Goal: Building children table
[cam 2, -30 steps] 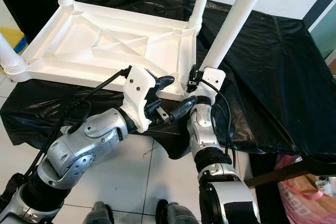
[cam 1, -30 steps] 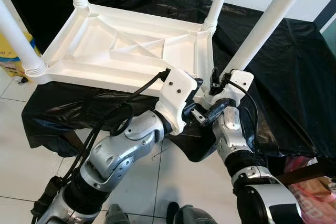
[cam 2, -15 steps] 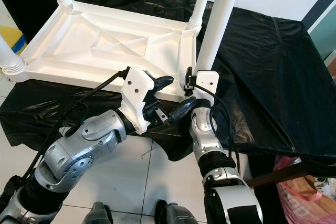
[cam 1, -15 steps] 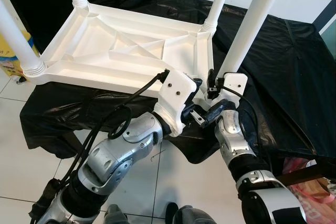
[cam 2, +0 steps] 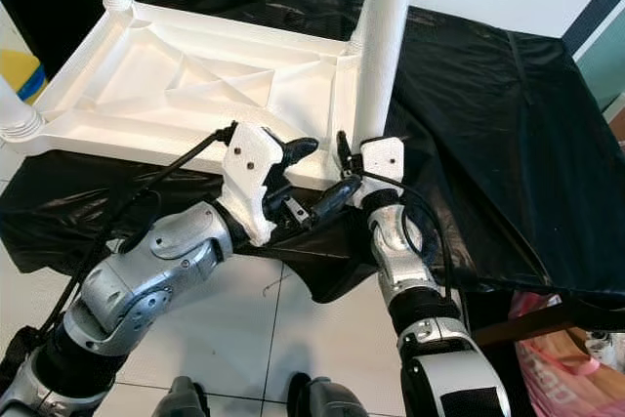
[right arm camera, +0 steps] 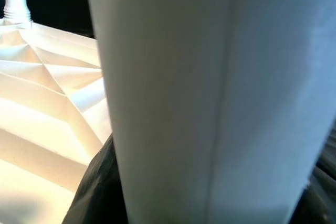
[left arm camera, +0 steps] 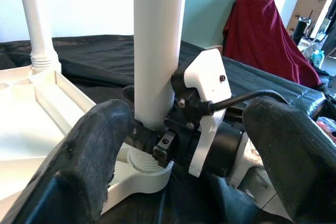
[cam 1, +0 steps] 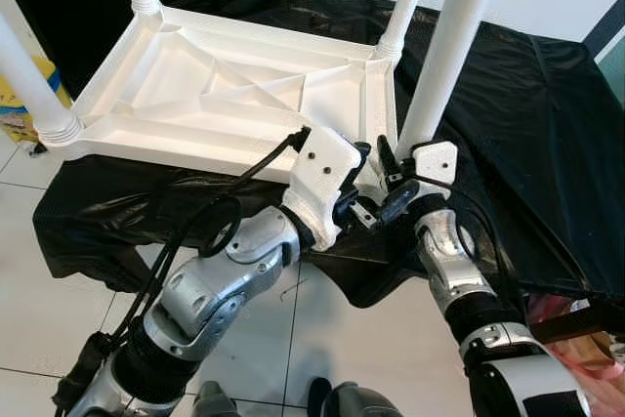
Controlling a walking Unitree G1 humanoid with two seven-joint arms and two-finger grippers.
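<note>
Resting upside down on a black-draped surface (cam 1: 508,104) above pale floor tiles (cam 1: 29,280), the white children's table (cam 1: 244,95) is seen as its near-corner leg (cam 1: 444,56) is clamped upright by the right gripper (left arm camera: 149,137), the left gripper (cam 1: 356,178) spread open beside it.

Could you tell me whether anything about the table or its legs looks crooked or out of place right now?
Nothing stands out. The white table lies upside down on the black cloth. The leg held by the right gripper stands near upright at its corner socket, much like the other legs; the left gripper waits open beside it.
</note>
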